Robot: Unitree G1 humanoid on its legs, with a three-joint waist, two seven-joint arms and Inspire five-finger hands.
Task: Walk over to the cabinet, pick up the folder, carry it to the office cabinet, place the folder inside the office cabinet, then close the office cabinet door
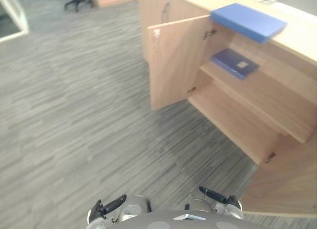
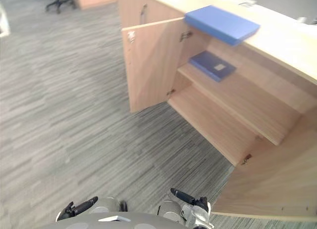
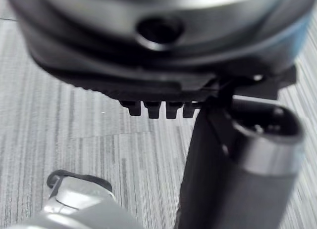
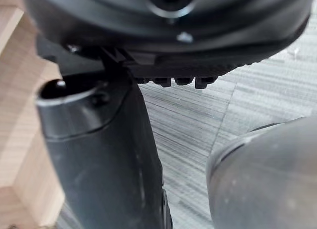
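Blue folder (image 1: 247,21): not yet picked up, on cabinet (image 1: 299,38) top, upper right.
Left hand (image 1: 104,208), right hand (image 1: 218,195): relaxed, nothing grasped.

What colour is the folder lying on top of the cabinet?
The folder is blue, clearest in the right eye view.

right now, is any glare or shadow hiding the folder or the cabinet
Left eye view: bright light washes out the cabinet top, yet the blue folder on it stands out. Right eye view: the dark blue folder on the shelf sits in mild shade, still plain. Wrist views: left hand and right hand are dark against evenly lit carpet.
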